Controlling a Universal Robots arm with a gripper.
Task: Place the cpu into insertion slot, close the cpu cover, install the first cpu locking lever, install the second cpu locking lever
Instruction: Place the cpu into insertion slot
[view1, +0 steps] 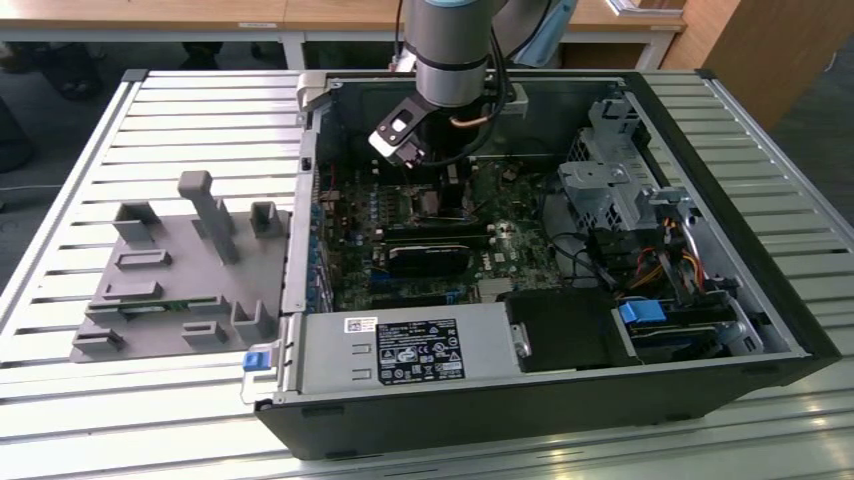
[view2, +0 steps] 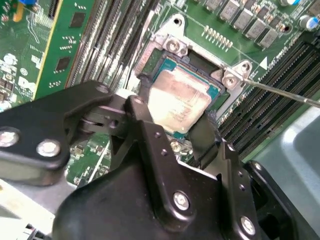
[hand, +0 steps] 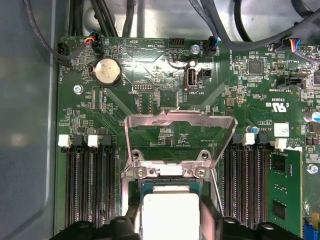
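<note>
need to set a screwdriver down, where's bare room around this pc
Bare table slats on the grey holder's far and near sides, and along the case's near side. Crowded inside the case, most around the chip at the end effector.

Single arm (view1: 451, 30) comes down near-vertical from the upper edge of the exterior view, its grey wrist (view1: 451, 85) section with a dark band pointing straight down. End effector (view2: 172, 112) black and two-fingered, with linkage bars and bolt heads plain in the second wrist view, aimed downward with the tips lowest. Fingers (view2: 150, 132) drawn in on opposite edges of the cpu (view2: 177, 100), one each side, pressed against it as far as can be judged; both wrist views show that flanking stance.
</note>
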